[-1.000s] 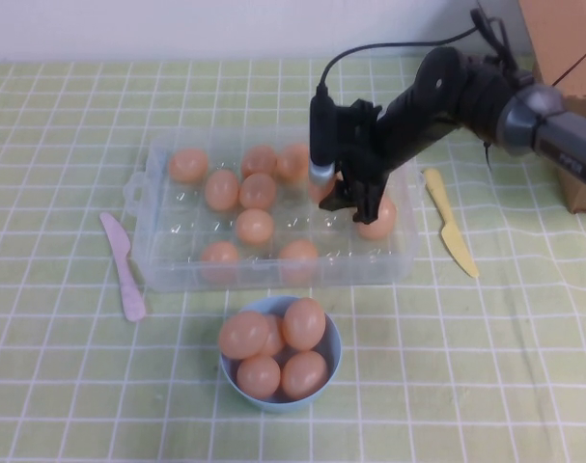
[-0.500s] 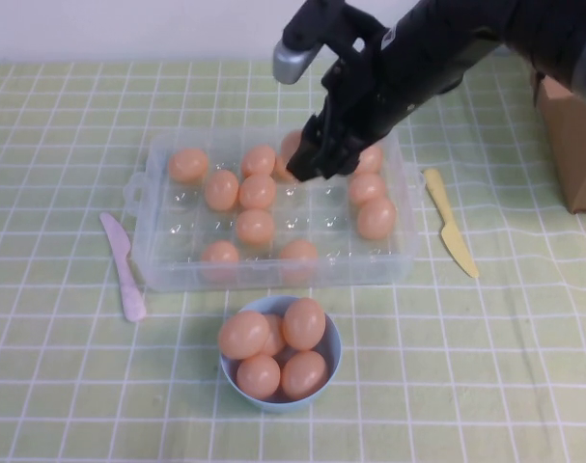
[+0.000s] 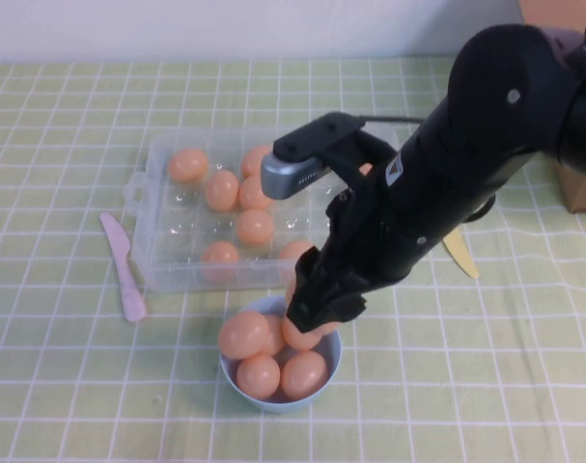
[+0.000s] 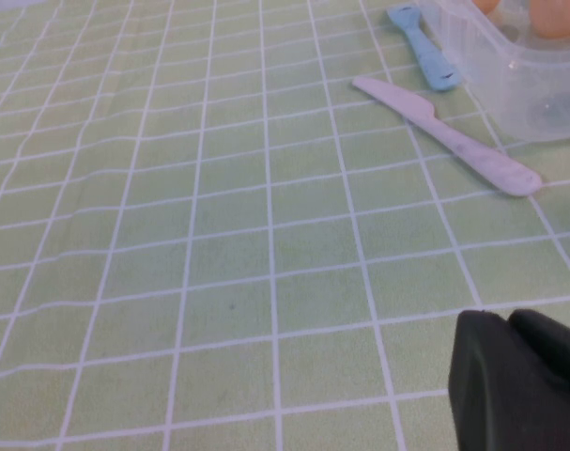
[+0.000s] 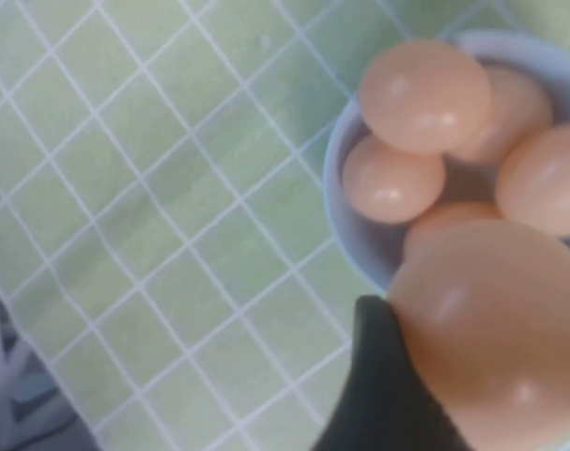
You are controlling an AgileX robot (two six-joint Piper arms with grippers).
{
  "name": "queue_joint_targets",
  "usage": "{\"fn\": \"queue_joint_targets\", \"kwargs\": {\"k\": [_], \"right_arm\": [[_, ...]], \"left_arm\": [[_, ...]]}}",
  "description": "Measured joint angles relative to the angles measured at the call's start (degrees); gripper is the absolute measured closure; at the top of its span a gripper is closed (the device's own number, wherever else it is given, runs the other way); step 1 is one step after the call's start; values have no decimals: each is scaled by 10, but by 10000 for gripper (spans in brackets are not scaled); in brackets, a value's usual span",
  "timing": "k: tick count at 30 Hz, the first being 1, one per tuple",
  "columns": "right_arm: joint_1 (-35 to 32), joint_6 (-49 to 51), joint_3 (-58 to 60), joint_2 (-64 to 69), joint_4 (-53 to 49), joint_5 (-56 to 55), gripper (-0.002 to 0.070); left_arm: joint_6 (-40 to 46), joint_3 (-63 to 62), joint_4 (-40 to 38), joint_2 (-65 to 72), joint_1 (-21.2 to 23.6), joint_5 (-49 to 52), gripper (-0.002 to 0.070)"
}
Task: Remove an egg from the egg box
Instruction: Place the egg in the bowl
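My right gripper (image 3: 310, 311) is shut on an orange-tan egg (image 3: 298, 334) and holds it just over the light-blue bowl (image 3: 333, 359). In the right wrist view the held egg (image 5: 496, 329) rests against one dark finger (image 5: 383, 395), above the bowl (image 5: 352, 225) with several eggs in it. The clear egg box (image 3: 167, 265) stands behind the bowl with several eggs, such as one (image 3: 188, 165) at its far left; my arm hides its right part. My left gripper (image 4: 519, 376) hovers shut and empty over bare cloth and does not show in the high view.
A pink plastic knife (image 3: 123, 265) lies left of the egg box, also in the left wrist view (image 4: 444, 136) beside a blue utensil (image 4: 423, 47). A yellow knife (image 3: 462, 255) lies right of the box. A cardboard box (image 3: 580, 193) stands at the far right.
My right gripper rose out of the egg box with an egg and moved toward the front, over the blue bowl. The left arm is not seen earlier.
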Motion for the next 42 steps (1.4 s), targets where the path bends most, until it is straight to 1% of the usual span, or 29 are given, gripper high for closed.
{"fn": "queue_joint_targets", "kwargs": {"k": [4, 9, 14, 23, 38, 42], "right_arm": [[17, 79, 6, 1, -13, 1, 295], [41, 120, 6, 26, -17, -1, 295], [59, 126, 6, 55, -36, -10, 295], [60, 127, 6, 93, -81, -44, 295], [60, 127, 6, 113, -83, -82, 295], [60, 127, 6, 113, -83, -90, 277]], "left_arm": [[0, 0, 0, 0, 0, 0, 679], [0, 0, 0, 0, 0, 0, 679], [0, 0, 0, 0, 0, 0, 679], [0, 0, 0, 0, 0, 0, 679], [0, 0, 0, 0, 0, 0, 679], [0, 0, 0, 0, 0, 0, 679]]}}
